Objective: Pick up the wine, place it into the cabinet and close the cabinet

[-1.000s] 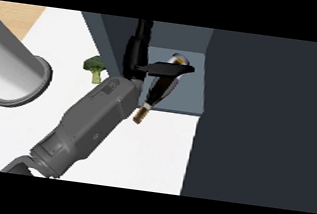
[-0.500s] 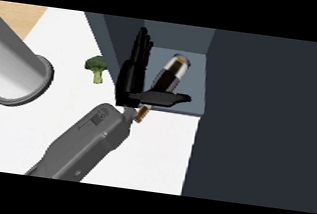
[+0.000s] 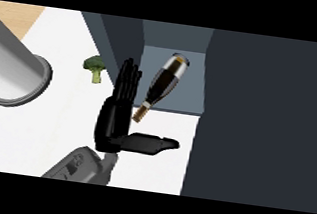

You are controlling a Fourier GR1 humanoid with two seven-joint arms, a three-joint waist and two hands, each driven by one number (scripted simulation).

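The dark wine bottle (image 3: 162, 83) lies tilted on the floor of the open cabinet (image 3: 191, 53). Its base is toward the back and its gold-capped neck pokes out over the white counter (image 3: 47, 129). My left hand (image 3: 113, 120) is open just left of the bottle. Its fingers (image 3: 127, 82) point straight toward the cabinet, and the thumb sticks out to the right below the bottle's neck. The hand holds nothing, and a narrow gap shows between fingers and bottle. The right hand is out of sight.
The dark open cabinet door (image 3: 271, 124) fills the right side. A dark slanted panel (image 3: 114, 37), seemingly the cabinet's side wall, stands left of the opening. A small broccoli floret (image 3: 94, 67) lies on the counter, and a large grey cylinder (image 3: 7, 66) looms at the left.
The hand has let go of the bottle and drawn back toward me. The bottle now lies alone in the cabinet, and the fingers have straightened beside it.
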